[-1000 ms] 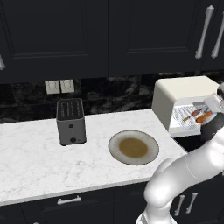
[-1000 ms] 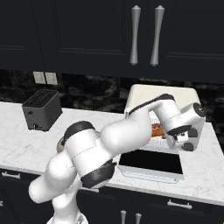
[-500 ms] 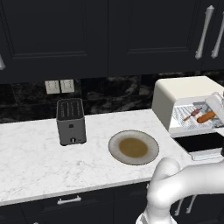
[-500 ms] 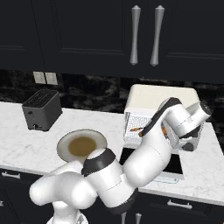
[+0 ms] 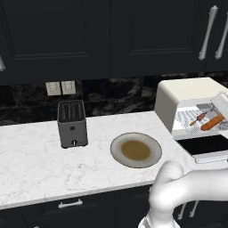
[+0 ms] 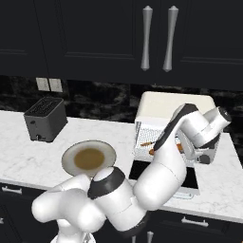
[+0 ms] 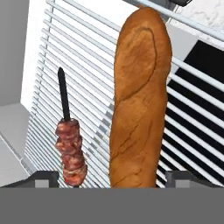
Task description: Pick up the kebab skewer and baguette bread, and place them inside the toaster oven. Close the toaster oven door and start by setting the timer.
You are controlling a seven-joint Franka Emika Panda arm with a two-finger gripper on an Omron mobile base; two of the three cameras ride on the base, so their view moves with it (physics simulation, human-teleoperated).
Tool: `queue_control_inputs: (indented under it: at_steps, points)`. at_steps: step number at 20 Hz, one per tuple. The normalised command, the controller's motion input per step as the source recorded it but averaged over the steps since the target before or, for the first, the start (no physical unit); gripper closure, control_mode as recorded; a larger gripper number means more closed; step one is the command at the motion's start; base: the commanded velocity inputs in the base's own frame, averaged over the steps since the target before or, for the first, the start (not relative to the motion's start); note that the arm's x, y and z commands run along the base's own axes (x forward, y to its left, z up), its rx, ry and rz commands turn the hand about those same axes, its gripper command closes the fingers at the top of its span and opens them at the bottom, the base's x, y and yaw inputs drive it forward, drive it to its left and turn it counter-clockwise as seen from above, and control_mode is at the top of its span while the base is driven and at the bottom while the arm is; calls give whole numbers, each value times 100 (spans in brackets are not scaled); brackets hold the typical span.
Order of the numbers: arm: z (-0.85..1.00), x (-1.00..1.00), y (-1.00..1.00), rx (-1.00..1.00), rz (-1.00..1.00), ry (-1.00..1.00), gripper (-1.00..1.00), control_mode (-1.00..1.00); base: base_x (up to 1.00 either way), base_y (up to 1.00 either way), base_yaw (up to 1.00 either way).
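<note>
In the hand view the baguette bread [image 7: 139,100] lies lengthwise on the wire rack [image 7: 87,61] of the toaster oven [image 5: 185,100]. The kebab skewer [image 7: 70,153] rests on the rack beside it, apart from it. My gripper [image 7: 112,178] is open, its fingertips [image 7: 41,178] standing wide on either side of the loaf's near end and not pressing it. From the left base view the skewer [image 5: 197,119] and the baguette [image 5: 213,122] show inside the oven. The toaster oven door [image 5: 208,146] hangs down flat and open. My arm reaches into the oven [image 6: 175,107].
A brown-centred plate [image 5: 136,150] sits on the marble counter [image 5: 35,169] in front of a dark slot toaster [image 5: 71,122]. Dark cabinets with silver handles [image 6: 147,38] hang above the oven. The open door ends short of the counter's front edge.
The jaws have spread wide and let go of the baguette, which now lies on the rack beside the skewer. The arm has shifted in front of the oven.
</note>
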Motion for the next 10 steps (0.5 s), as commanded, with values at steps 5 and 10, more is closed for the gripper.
queue_control_inputs:
  at_steps: [5,10]
  points:
    - [50,-89,-1,-1,14,0,-100,-100,0,0,0]
    - [-32,-85,22,-10,26,19,-100,-100,0,0,0]
